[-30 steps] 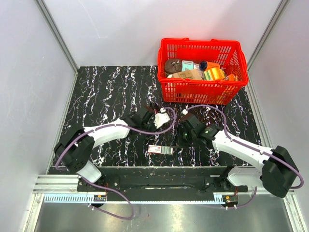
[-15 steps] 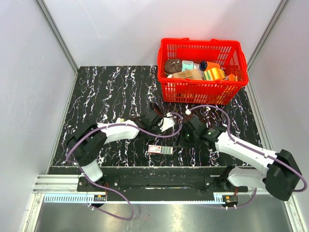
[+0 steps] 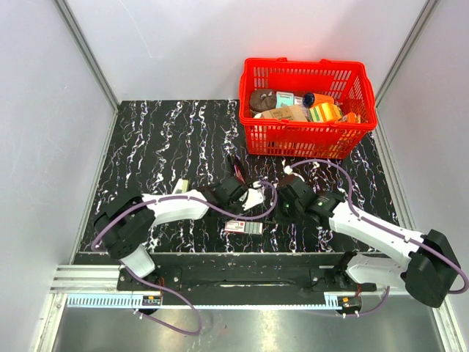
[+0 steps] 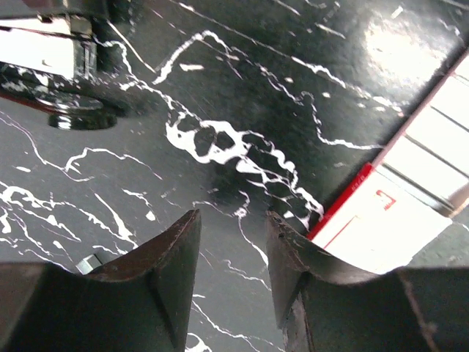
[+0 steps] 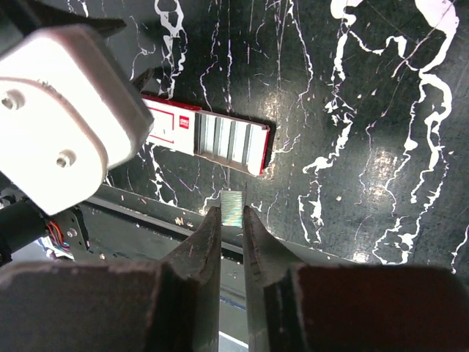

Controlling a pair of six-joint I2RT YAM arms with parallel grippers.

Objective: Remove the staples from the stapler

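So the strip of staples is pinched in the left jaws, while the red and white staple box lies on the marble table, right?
Not the left: the strip of staples sits in the jaws of the right gripper, as the right wrist view shows. The left gripper is open and empty. The red and white staple box does lie on the marble table.

Left wrist view: the box (image 4: 381,220) runs off the right edge, its near corner tucked behind a finger (image 4: 308,279); a pale bar (image 4: 44,51), clipped top-left, is too blurred to name. Right wrist view: a white housing (image 5: 66,110) covers the box's left end. The staples (image 5: 233,207) are too small to spot from above
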